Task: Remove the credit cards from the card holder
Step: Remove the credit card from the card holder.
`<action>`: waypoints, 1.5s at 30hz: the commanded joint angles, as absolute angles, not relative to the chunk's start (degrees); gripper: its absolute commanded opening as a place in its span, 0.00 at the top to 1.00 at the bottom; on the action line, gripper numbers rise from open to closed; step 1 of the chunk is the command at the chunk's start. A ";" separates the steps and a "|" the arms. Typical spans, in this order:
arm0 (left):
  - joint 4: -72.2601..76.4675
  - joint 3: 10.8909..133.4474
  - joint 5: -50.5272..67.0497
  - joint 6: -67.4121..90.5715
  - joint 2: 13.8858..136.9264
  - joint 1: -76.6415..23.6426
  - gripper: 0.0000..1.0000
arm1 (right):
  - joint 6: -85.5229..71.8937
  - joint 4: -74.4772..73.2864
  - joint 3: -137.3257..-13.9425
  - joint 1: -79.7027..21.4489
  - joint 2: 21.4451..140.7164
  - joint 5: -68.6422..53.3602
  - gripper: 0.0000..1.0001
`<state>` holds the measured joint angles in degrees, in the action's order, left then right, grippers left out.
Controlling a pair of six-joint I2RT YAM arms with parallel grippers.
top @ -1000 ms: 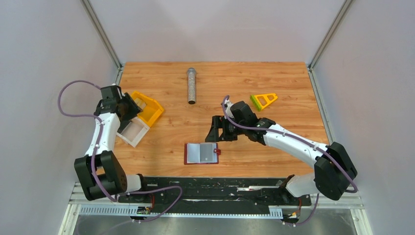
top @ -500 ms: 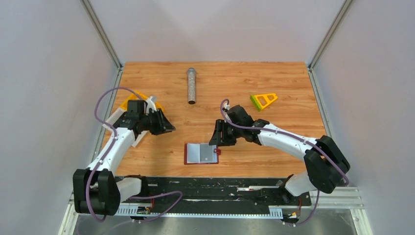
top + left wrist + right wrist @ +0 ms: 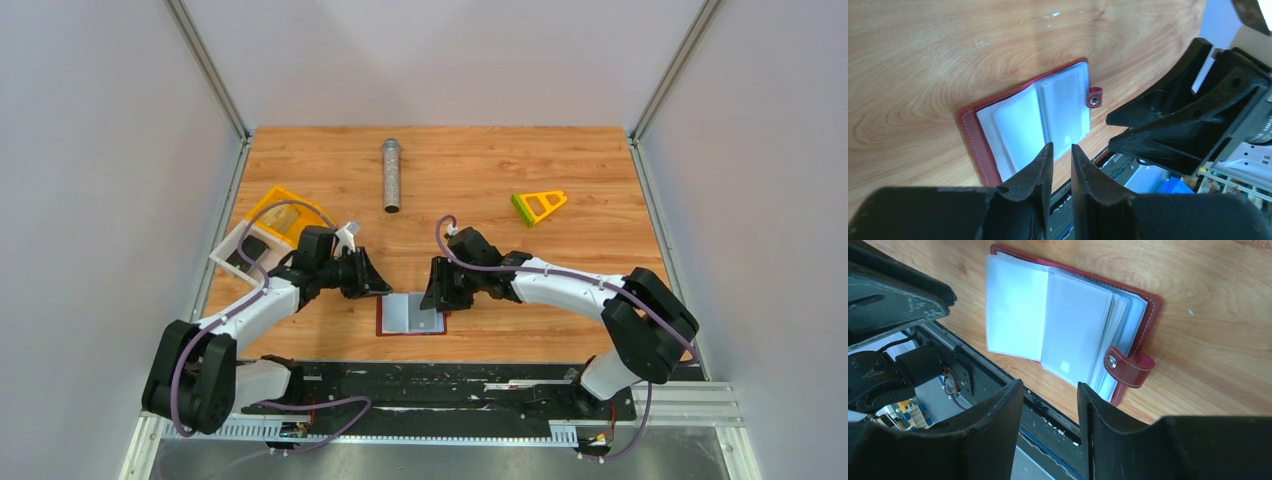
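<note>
Flanking the card holder [image 3: 411, 314], lying open on the table [image 3: 560, 170], the left gripper [image 3: 1062, 147], narrow and empty, and right gripper [image 3: 1049, 386], half-open, empty, are hovering, probably to steady its pages.

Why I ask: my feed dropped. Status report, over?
Left gripper narrowly open, right gripper open, both empty. Card holder lies open between them, no cards showing. Nothing blocking.

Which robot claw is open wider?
The right gripper: a wide gap shows between its fingers, while the left gripper has only a thin slit between its own.
</note>
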<state>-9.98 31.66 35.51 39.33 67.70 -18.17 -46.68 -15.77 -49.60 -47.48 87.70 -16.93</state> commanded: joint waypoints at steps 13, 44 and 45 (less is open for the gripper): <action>3.83 23.03 34.68 43.07 76.06 -19.43 0.75 | -47.37 -13.67 -52.06 -48.80 94.48 -14.22 0.55; 2.77 20.83 33.31 40.35 75.89 -19.45 0.73 | -48.90 -19.25 -57.35 -49.91 95.69 -11.13 0.56; 2.98 20.87 33.31 40.34 76.03 -19.48 0.73 | -48.80 -19.25 -57.45 -50.00 95.85 -11.13 0.56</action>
